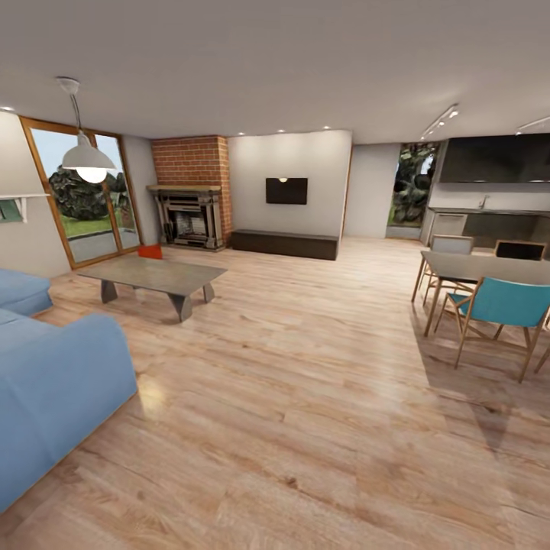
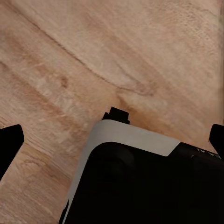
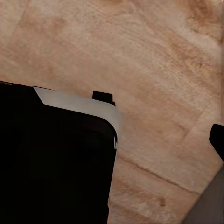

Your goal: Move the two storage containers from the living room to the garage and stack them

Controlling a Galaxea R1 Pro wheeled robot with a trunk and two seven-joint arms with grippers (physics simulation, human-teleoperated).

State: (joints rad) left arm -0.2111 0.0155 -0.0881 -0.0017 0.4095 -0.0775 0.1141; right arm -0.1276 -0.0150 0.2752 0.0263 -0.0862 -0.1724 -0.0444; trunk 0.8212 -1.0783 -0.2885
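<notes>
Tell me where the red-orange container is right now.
In the head view, a container sits on the wood floor at far left, behind the coffee table, left of the brick fireplace.

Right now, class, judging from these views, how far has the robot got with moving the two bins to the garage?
Nothing looks done yet. One red-orange bin sits on the wood floor beyond the coffee table, near the brick fireplace; a second bin is hard to make out. Both wrist views look down at bare planks, nothing held. Left to do: reach the bins, carry both to the garage and stack them.
</notes>
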